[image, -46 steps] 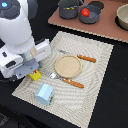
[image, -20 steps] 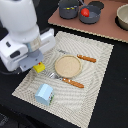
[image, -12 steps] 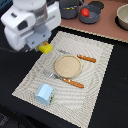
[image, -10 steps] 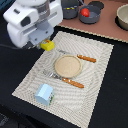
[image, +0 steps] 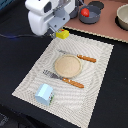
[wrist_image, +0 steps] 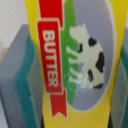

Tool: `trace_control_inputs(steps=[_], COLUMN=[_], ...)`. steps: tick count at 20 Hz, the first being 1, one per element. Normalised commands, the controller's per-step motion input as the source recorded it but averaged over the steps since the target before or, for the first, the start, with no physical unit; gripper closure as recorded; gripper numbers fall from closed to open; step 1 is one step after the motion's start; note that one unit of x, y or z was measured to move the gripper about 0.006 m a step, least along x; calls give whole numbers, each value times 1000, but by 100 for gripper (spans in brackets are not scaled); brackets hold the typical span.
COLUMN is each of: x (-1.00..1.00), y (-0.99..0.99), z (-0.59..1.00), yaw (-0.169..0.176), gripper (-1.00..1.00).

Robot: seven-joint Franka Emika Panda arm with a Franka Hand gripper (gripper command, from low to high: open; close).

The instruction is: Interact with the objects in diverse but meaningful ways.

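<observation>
My gripper is shut on the yellow red-marked packet and holds it in the air over the far left corner of the striped placemat. In the wrist view the packet fills the picture, with a red "BUTTER" banner and a cow, clamped between grey and teal pads. The light blue carton lies on the mat's near left corner. The red tomato sits in the small grey saucepan on the brown surface beyond the mat. The cheese wedge is out of view.
A round tan plate sits mid-mat, with an orange-handled knife on its far side and an orange-handled fork on its near side. A beige bowl stands at the exterior view's far right. Black table surrounds the mat.
The gripper has lifted the packet off the mat's left side and carried it up and toward the far edge of the mat. Nothing else has moved.
</observation>
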Motion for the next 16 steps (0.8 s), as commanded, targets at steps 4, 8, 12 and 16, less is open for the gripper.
trace_control_inputs(steps=[4, 8, 12, 16], x=[741, 609, 485, 486], y=[575, 547, 412, 376], z=[-284, -359, -339, -301], yaw=[0, 0, 0, 0], gripper=[100, 100, 100, 100])
